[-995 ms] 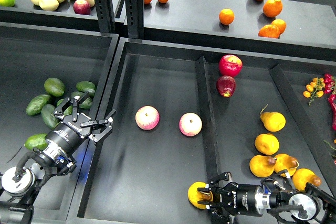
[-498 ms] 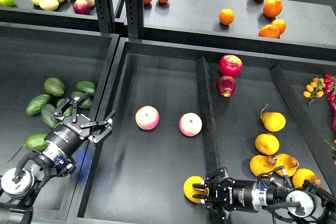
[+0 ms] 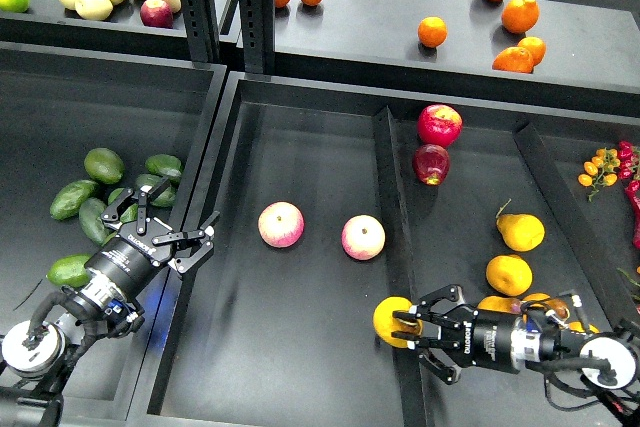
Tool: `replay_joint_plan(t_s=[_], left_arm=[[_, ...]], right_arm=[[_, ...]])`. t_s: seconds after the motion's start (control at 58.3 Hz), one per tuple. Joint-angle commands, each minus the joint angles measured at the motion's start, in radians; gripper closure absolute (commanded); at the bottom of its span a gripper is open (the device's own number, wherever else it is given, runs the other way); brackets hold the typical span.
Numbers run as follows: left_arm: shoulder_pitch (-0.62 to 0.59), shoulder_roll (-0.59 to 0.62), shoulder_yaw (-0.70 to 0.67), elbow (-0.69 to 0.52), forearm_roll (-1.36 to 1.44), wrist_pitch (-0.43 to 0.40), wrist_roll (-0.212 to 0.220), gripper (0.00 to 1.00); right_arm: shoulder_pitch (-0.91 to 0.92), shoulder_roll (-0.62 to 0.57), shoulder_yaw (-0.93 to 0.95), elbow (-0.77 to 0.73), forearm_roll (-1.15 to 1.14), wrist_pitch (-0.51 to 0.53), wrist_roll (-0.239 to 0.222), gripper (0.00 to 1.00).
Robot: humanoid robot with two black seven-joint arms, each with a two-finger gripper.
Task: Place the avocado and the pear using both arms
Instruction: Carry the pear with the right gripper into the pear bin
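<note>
1. Right gripper [image 3: 412, 325], clamped on the pear [image 3: 391, 321], has swung back right and farther, over the divider [image 3: 398, 247]; placement looks unfinished.
2. Left gripper [image 3: 165, 222] hasn't moved, fingers apart and empty, beside the avocados.
3. Avocado [image 3: 104, 165] lies far left, untouched.

pear [image 3: 389, 321] held in right gripper over divider [image 3: 396, 247] (near end) | apples [image 3: 281, 224] left, pears [image 3: 520, 232] right
</note>
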Motion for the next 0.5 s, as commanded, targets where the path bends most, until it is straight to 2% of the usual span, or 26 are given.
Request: replay_joint_plan(t_s=[0.0,0.24,0.48], left_arm=[[0.000,0.000,0.003,0.001,0.000,0.000,0.000,0.01],[0.001,0.000,0.008,0.001,0.000,0.000,0.000,0.01],[0.009,0.000,0.014,-0.001,0.000,0.000,0.000,0.01]], right_arm=[[-0.003,-0.089,0.001,0.019,0.017,0.000,0.000,0.77],[-0.048,-0.167,0.001,-0.008,0.013,0.000,0.000,0.77],[-0.092,-0.174,0.003,-0.065,-0.045,0.000,0.000,0.77]])
